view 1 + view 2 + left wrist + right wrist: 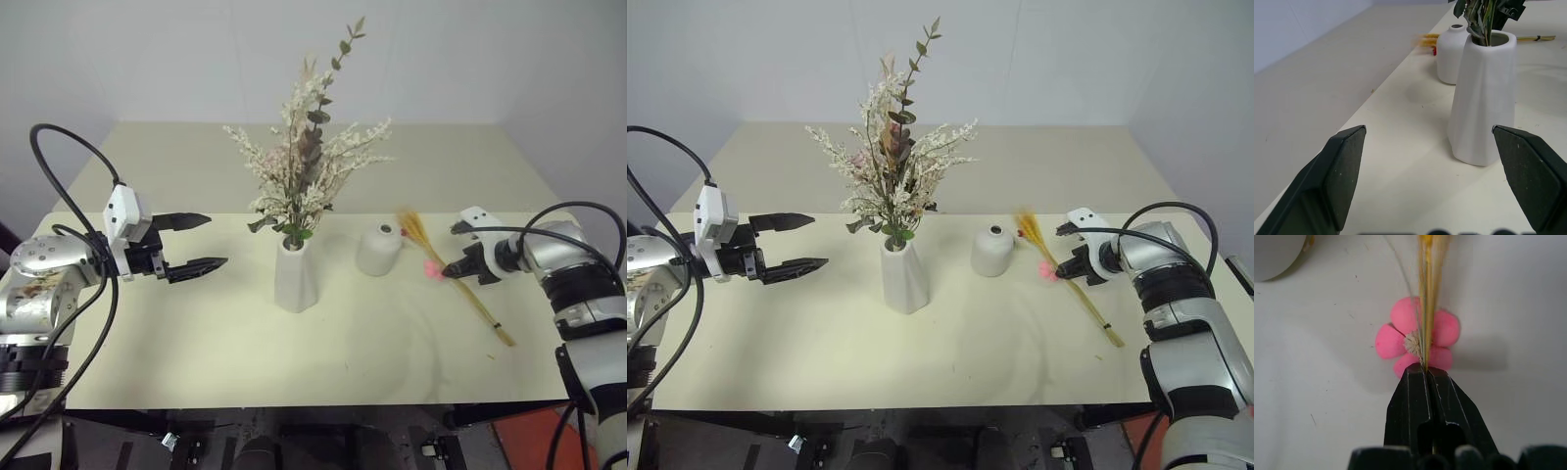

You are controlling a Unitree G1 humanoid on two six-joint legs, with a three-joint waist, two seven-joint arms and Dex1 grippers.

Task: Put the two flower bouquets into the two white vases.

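The bushy bouquet point(309, 157) of pink roses, white sprigs and grey-green leaves stands in the tall white vase point(296, 274) at the table's middle. The short round vase point(379, 250) sits just right of it, its mouth empty. Right of that vase lies the thin yellow stalk bundle point(470, 294), flat on the table. My right gripper point(449, 271) points down and is shut on its stalks beside a pink bloom point(1418, 340). My left gripper point(206, 242) hovers open left of the tall vase point(1484, 98), nothing between its fingers.
The pale table point(196, 362) has bare surface in front of both vases and behind them. A plain wall rises beyond the far edge. Black cables loop off both arms at the table's left and right sides.
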